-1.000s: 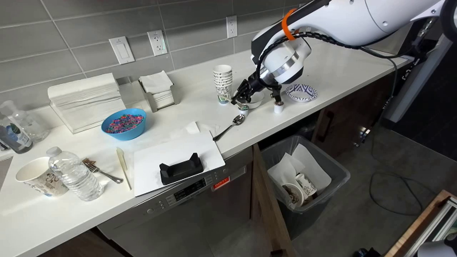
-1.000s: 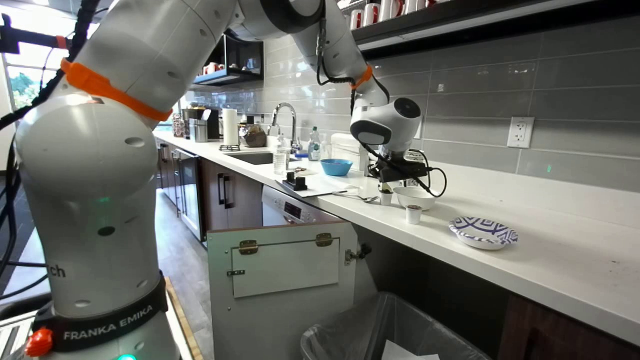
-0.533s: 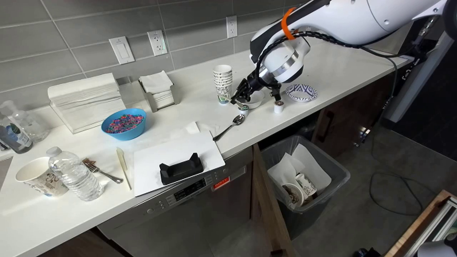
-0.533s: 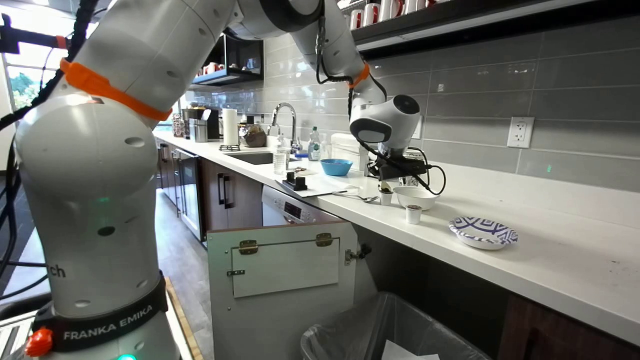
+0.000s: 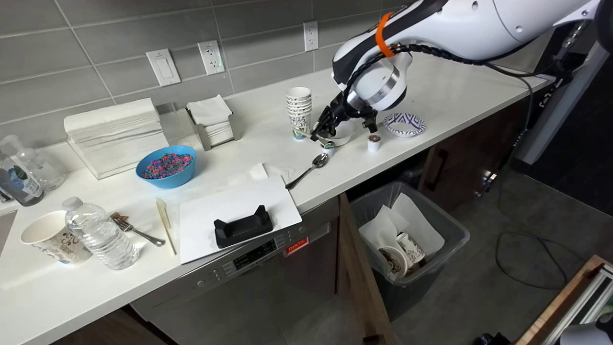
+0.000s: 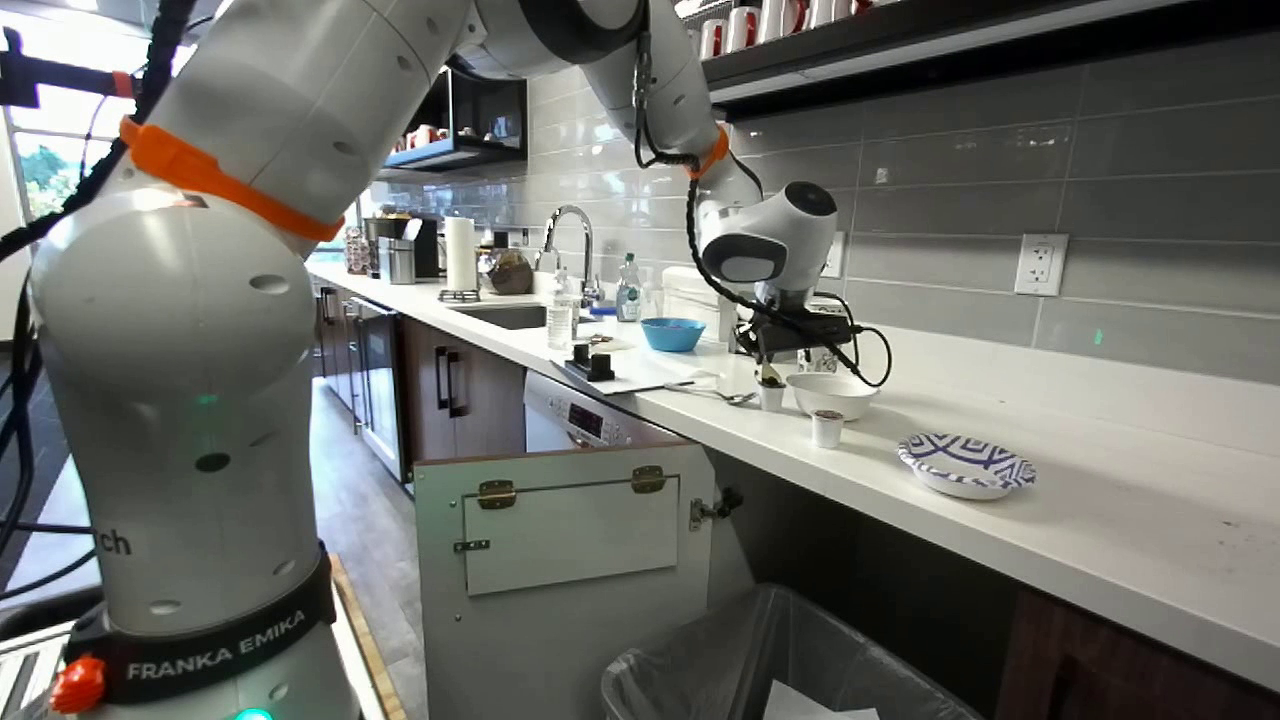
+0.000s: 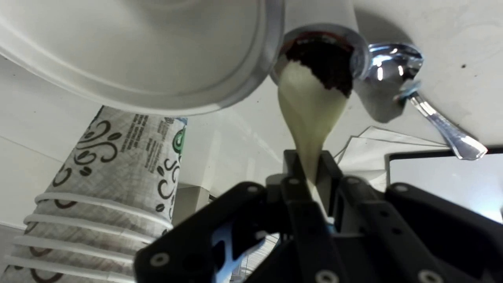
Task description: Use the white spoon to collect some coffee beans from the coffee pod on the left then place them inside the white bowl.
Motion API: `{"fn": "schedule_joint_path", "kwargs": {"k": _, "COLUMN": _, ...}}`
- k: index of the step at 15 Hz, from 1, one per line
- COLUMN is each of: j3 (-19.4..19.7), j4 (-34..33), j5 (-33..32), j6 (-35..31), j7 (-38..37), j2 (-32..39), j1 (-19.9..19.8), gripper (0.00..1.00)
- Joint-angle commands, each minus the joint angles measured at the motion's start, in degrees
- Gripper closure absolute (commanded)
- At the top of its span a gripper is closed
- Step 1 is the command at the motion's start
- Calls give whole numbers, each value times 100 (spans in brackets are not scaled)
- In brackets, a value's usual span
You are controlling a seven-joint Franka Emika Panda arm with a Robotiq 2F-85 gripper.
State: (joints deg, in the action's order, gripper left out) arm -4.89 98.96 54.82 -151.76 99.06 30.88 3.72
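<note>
My gripper (image 7: 312,165) is shut on the handle of the pale white spoon (image 7: 306,102) in the wrist view. The gripper also shows in both exterior views (image 5: 316,134) (image 6: 765,352). The spoon's head dips into the mouth of the left coffee pod (image 7: 320,15), against dark grounds that cover part of it. This small white pod shows in both exterior views (image 5: 328,152) (image 6: 771,399). The white bowl (image 7: 177,59) stands right beside the pod, and its visible inside is plain white. The bowl also shows in both exterior views (image 5: 346,136) (image 6: 835,398), partly behind the gripper in one.
A second pod (image 5: 374,145) stands near the counter edge, by a patterned plate (image 5: 404,124). A metal spoon (image 5: 309,170) lies close to the left pod. Stacked paper cups (image 5: 299,112) stand behind the gripper. A blue bowl (image 5: 179,177) and a black holder (image 5: 243,229) stand further left.
The wrist has tilted and shifted slightly left, and the spoon's handle end has dropped a little. The pod looks nudged slightly. The spoon's head stays at the pod.
</note>
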Motion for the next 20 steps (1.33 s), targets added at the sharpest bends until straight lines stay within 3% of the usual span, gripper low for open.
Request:
{"fn": "schedule_joint_path", "kwargs": {"k": 1, "j3": -130, "j4": 29, "j5": -524, "j6": 3, "j7": -480, "j2": -54, "j1": -104, "gripper": 96}}
{"fn": "schedule_joint_path", "kwargs": {"k": 20, "j3": -562, "j4": 38, "j5": -2120, "j6": 145, "j7": -1781, "j2": -296, "j1": -497, "gripper": 96}}
